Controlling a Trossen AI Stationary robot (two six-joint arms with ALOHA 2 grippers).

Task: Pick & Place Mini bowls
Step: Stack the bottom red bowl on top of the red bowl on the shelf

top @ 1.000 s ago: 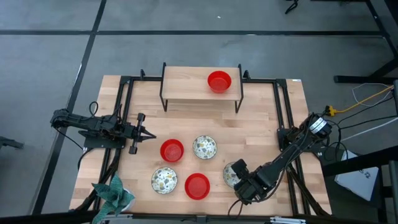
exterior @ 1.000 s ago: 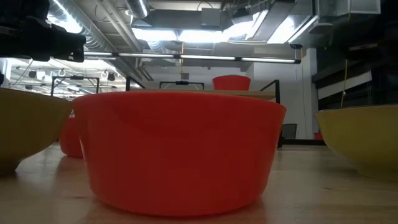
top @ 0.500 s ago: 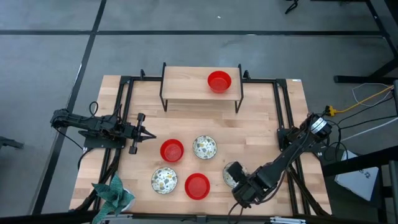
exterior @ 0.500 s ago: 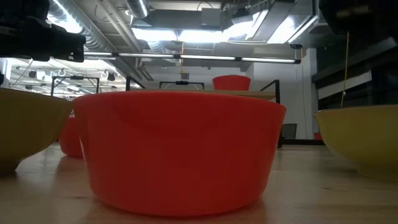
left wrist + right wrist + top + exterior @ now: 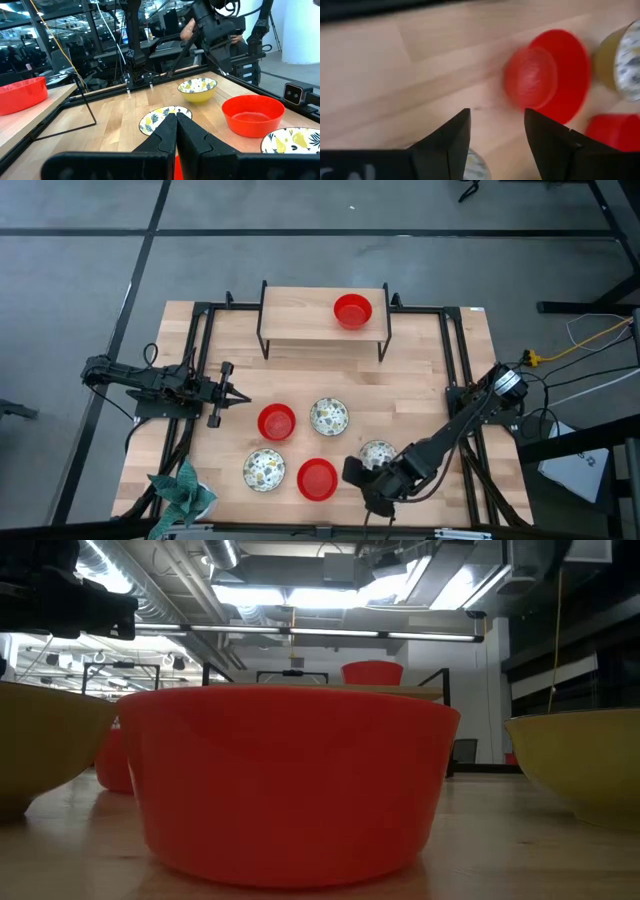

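Right claw [image 5: 357, 476] now beside floral bowl [image 5: 378, 454]

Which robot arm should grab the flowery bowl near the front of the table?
Probably the right. Its open right gripper hangs beside that floral bowl, while the shut left gripper waits farther off.

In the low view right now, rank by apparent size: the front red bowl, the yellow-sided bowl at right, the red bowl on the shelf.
1. Front red bowl, though nearest the camera.
2. Yellow-sided bowl, cut off by the frame.
3. Shelf red bowl, farthest away.
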